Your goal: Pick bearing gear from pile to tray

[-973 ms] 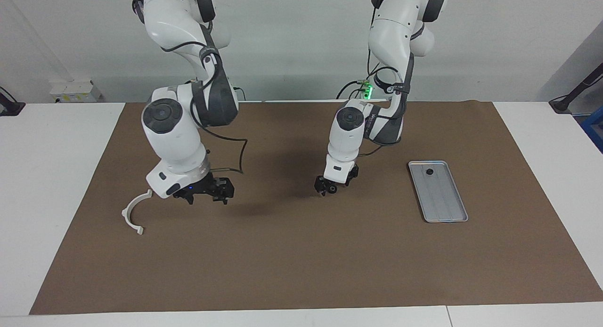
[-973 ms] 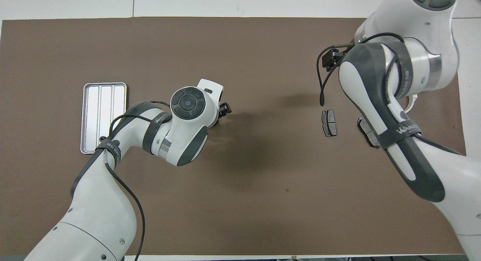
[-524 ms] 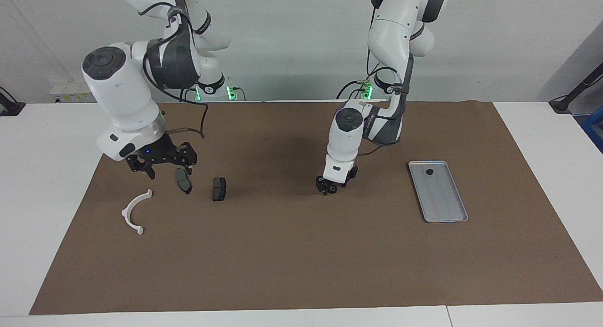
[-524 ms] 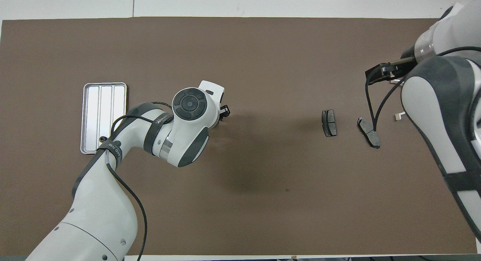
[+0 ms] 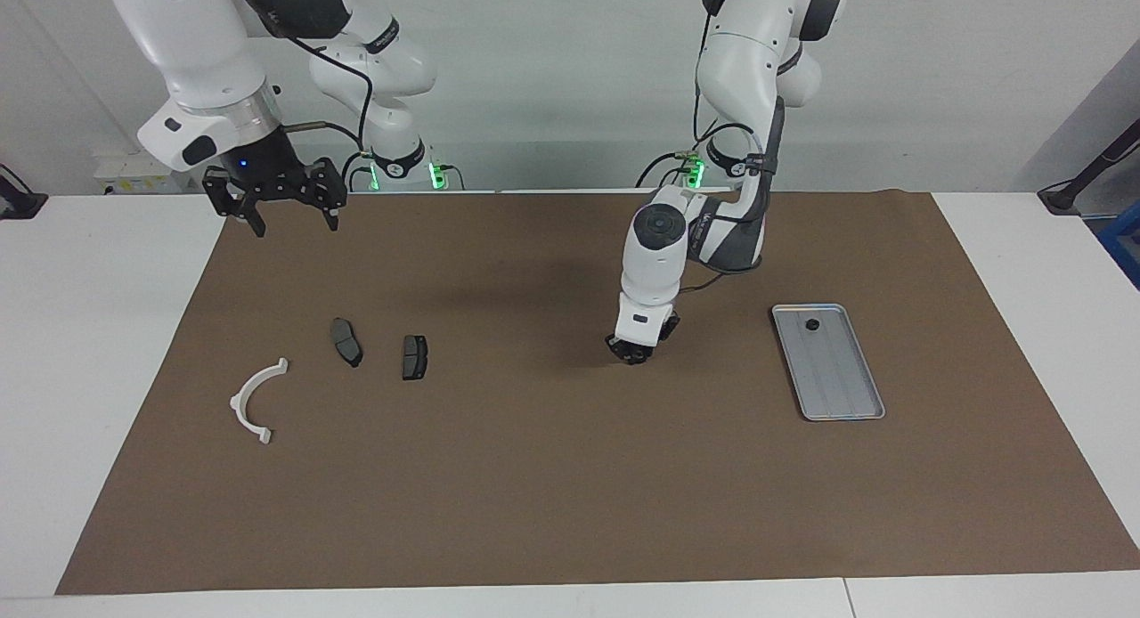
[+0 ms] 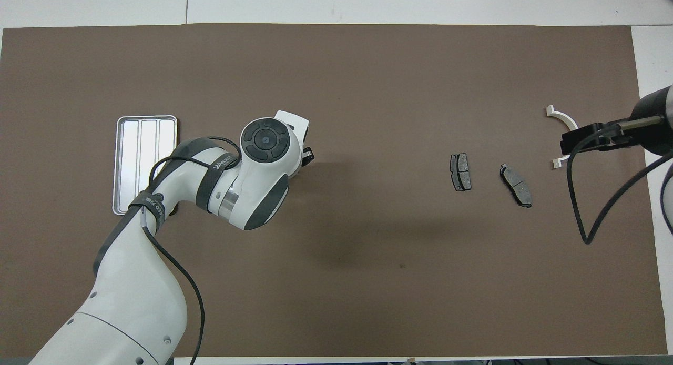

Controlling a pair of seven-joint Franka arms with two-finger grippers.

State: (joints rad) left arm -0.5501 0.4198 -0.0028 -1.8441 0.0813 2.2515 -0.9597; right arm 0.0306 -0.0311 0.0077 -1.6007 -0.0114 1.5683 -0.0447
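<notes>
Only the lettering on our left arm's band shows, too small to read. Our left gripper (image 5: 635,354), low over the brown mat (image 5: 570,475) between tray (image 5: 837,395) and pile, hides its fingers, so we cannot tell their spread. Our right gripper (image 5: 287,215) hangs open and empty, high above two dark pads (image 5: 346,341) and one white arc (image 5: 252,402); one black piece (image 5: 811,325) lies in the tray.

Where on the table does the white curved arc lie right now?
The white curved arc lies flat on the brown mat toward the right arm's end of the table, beside the two dark pad-shaped plates, apart from them.
</notes>
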